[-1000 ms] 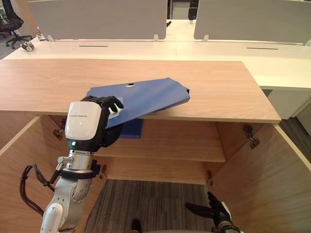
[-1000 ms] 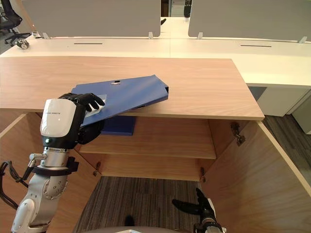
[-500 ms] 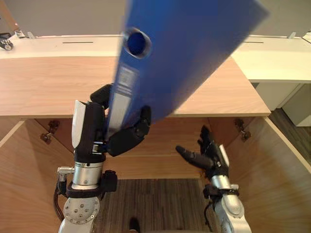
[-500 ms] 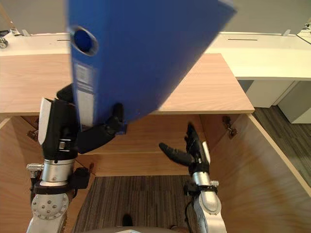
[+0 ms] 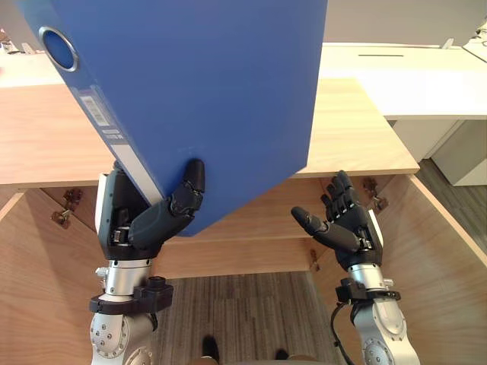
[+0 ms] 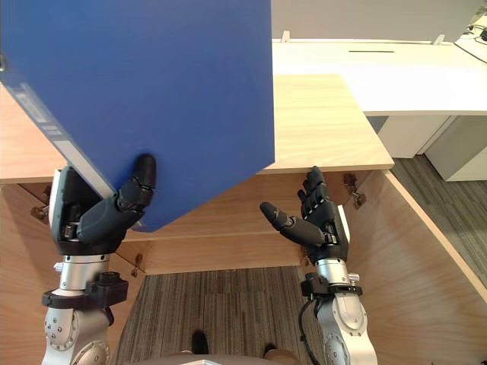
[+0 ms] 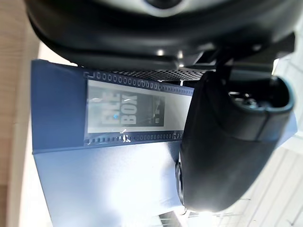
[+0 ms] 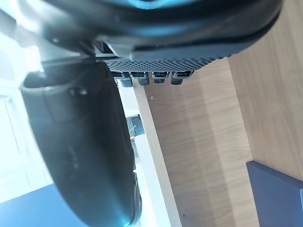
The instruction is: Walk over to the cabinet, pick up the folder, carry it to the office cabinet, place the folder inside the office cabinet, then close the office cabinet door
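Blue folder [image 5: 198, 91] is held up high in front of the head camera, tilted, with the spine [image 5: 106, 129] turned to the robot's left. A round finger hole [image 5: 59, 48] is seen near the spine's upper end and a label [image 7: 125, 111] lower down. The folder is gripped near its lower corner by the left hand [image 5: 148, 224]: the thumb [image 5: 190, 186] is pressed onto the front cover and the rest of the hand is wrapped behind the spine. In the left wrist view the thumb is laid across the labelled spine.

Right hand [image 5: 346, 224] is raised with its palm facing left, to the right of and below the folder, apart from it, fingers spread and relaxed, nothing held.

The cabinet [image 6: 228, 251] is seen just beyond both hands, under a wooden worktop [image 5: 358, 129]. Its left door [image 5: 30, 266] and right door [image 5: 449, 258] are swung open. A shelf [image 5: 266, 220] is seen inside, partly hidden by the folder. A white desk [image 5: 403, 72] is set behind the worktop. Grey carpet [image 5: 243, 312] is seen below. In the right wrist view a corner of a dark blue flat item [image 8: 277, 194] is seen on a wooden surface; what it is cannot be told.
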Motion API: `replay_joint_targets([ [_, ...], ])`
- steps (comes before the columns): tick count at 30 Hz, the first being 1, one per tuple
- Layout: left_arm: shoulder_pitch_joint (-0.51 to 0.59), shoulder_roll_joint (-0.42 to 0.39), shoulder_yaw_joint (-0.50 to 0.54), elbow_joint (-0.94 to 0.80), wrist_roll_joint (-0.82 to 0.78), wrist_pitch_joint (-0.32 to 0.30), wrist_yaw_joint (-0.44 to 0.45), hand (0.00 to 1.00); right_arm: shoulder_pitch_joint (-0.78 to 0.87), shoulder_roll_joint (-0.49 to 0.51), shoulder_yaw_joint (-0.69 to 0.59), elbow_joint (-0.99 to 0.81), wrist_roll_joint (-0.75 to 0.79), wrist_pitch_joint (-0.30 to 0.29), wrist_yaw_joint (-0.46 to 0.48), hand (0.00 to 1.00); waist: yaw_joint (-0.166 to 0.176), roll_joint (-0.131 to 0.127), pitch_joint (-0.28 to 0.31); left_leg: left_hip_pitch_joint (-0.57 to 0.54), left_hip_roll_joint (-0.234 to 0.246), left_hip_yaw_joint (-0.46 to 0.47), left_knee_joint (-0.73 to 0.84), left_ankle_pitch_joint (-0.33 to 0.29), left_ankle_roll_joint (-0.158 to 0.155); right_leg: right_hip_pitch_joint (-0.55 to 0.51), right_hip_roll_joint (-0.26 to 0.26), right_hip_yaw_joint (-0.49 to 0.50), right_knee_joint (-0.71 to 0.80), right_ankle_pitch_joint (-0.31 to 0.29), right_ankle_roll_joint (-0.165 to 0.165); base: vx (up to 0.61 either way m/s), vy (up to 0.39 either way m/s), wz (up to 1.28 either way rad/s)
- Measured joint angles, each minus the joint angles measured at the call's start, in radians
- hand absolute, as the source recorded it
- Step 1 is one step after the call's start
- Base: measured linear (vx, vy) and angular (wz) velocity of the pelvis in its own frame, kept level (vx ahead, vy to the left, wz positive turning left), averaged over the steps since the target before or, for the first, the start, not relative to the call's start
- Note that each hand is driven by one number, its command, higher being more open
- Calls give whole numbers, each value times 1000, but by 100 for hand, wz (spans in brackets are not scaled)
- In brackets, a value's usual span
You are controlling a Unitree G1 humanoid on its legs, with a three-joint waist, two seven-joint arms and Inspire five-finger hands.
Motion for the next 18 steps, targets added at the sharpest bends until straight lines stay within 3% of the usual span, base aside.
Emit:
replay_joint_targets([
  [7,32,16,-30,12,-1,36,-52,0,-94,-22,-35,-203,7,-133,110,100,-15,0,-3,7,-4,9,0,-1,7,-2,-4,8,0,3,5,-12,8,-3],
  [16,-20,61,-29,58,0,36,-90,0,-100,-29,-84,-186,50,-133,127,100,-25,17,-19,23,-7,52,-3,-3,11,-8,-8,52,-6,21,15,-20,20,-14],
  [18,-29,93,-30,75,-18,36,-122,0,-107,-83,-77,-164,51,-133,138,100,-26,21,-27,26,-7,63,-5,-4,12,-10,-8,61,-10,28,16,-34,10,-16],
])
